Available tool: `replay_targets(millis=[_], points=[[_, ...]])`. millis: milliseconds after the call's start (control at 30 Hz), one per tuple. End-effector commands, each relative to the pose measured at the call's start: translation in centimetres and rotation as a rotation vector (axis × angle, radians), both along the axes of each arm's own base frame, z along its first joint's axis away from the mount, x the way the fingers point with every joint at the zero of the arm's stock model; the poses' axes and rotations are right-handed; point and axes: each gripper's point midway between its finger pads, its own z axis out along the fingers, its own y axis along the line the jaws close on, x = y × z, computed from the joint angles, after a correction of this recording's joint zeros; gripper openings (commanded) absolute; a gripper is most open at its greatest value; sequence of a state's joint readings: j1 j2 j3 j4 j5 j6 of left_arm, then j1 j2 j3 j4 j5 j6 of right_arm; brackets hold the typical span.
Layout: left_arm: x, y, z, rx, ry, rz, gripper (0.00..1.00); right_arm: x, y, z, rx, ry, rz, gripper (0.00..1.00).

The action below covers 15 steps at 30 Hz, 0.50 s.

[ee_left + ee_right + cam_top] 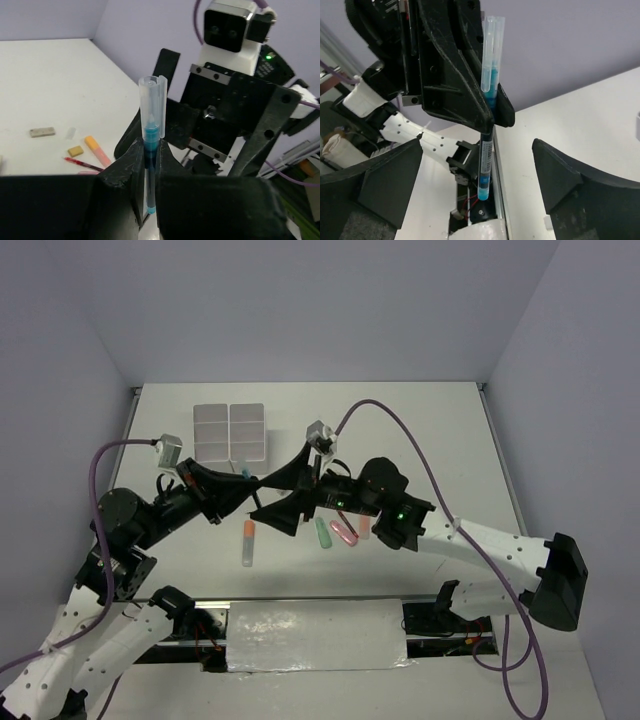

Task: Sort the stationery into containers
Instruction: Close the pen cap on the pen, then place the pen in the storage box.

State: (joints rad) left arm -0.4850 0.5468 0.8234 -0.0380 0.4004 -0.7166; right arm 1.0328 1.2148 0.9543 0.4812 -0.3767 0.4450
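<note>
Blue pen (151,135) clamped in the left jaws, right jaws spread wide — organiser (230,430) looks unfilled; orange marker (248,540), green marker (322,533), pink marker (343,533) lie unsorted on the bench (420,430).

Seen from above, the thin blue pen (245,469) with its clear plastic cap shows only as a blue sliver among black fingers. In the left wrist view its barrel disappears between the left gripper's (150,152) pads, and a thin red pen (80,163) runs behind that gripper's body. The right gripper's (477,147) own fingers (385,185) are blurred and cut off at the frame's bottom edge. The white six-compartment organiser box (230,430) looks empty.
</note>
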Motion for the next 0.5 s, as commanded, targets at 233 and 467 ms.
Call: replay_targets(millis=[233, 467], points=[[12.3, 8.5, -2.3, 0.153, -0.034, 0.756, 0.0, 5.2, -11.3, -5.3, -0.055, 0.097, -0.436, 1.0], [25.1, 11.0, -4.7, 0.428, -0.126, 1.101, 0.0, 2.0, -13.9, -3.0, -0.01, 0.032, -0.395, 1.0]])
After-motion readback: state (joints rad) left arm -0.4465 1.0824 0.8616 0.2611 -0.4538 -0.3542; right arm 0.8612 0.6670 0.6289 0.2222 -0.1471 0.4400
